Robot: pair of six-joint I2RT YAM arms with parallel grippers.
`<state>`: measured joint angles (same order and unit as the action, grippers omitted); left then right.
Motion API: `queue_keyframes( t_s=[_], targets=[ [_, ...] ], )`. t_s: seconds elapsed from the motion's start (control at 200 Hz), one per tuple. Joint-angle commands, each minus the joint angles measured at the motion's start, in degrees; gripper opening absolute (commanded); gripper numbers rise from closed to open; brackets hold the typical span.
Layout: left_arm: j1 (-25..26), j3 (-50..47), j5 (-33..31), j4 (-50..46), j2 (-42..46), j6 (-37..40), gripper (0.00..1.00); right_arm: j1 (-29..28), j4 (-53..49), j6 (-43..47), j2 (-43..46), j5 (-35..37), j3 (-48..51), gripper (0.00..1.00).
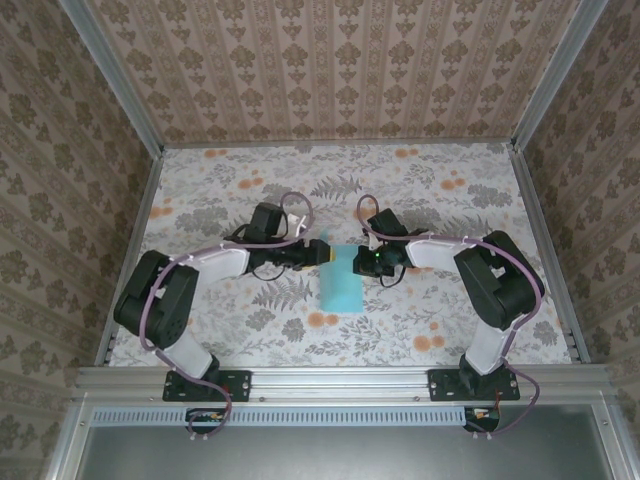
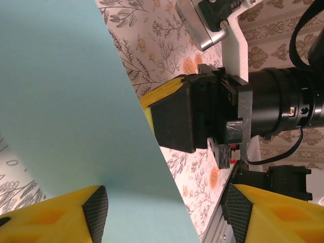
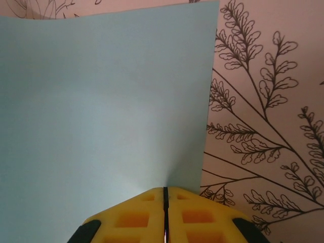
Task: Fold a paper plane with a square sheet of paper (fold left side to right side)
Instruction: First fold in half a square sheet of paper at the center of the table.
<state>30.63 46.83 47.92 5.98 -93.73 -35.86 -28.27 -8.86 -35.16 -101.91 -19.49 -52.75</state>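
The square sheet of paper [image 1: 341, 282], light cyan-blue, shows as a narrow upright rectangle on the table between the two arms. My left gripper [image 1: 325, 252] is at its upper left corner. In the left wrist view it [image 2: 164, 212] stands open, yellow fingers [image 2: 66, 217] wide apart, with the paper [image 2: 76, 111] running loose between them. My right gripper [image 1: 361, 262] is at the sheet's upper right edge. In the right wrist view it [image 3: 165, 191] is shut, its tips pinching the paper [image 3: 101, 101] near its right edge. The right gripper's black and yellow fingers [image 2: 172, 119] meet the paper's edge.
The floral table cover [image 1: 450, 200] reaches patterned walls on three sides. A metal rail [image 1: 340, 378] with both arm bases runs along the near edge. The arms' elbows [image 1: 160, 295] stand near the left and right sides.
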Motion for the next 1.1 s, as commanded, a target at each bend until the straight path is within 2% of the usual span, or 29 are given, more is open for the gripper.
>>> queue_keyframes(
  t_s=[0.0,0.225,0.365,0.53,0.665,0.865,0.955,1.015,1.095],
  targets=[
    [0.9,1.7,1.0,2.1,-2.7,-1.6,0.66,-0.2,0.2,-0.5,1.7,0.5,1.8,0.1],
    [2.1,2.7,0.2,3.0,-5.4,-1.9,0.54,1.5,3.8,-2.7,9.7,0.5,5.0,0.21],
    [2.2,2.7,-0.4,2.6,-6.0,-1.7,0.4,3.1,7.1,-4.7,14.7,-2.1,7.7,0.32],
    [2.3,2.7,-1.2,2.2,-6.1,-1.5,0.22,3.4,10.7,-7.7,14.9,-9.0,8.2,0.42],
    [2.3,2.5,-1.5,2.1,-6.1,-1.5,0.16,3.2,16.3,-11.9,13.1,-12.4,9.2,0.46],
    [2.3,2.3,-1.8,1.9,-5.9,-1.5,0.14,2.1,19.8,-14.4,9.3,-15.2,8.7,0.46],
    [2.3,2.4,-1.9,1.9,-6.0,-1.4,0.14,1.6,20.5,-14.9,8.2,-15.7,8.5,0.43],
    [2.3,2.4,-1.9,1.8,-6.0,-1.4,0.14,1.4,20.7,-15.0,7.8,-15.9,8.4,0.39],
    [2.3,2.5,-2.0,1.7,-5.9,-1.3,0.14,1.4,20.2,-14.6,7.6,-15.9,8.2,0.26]
  ],
)
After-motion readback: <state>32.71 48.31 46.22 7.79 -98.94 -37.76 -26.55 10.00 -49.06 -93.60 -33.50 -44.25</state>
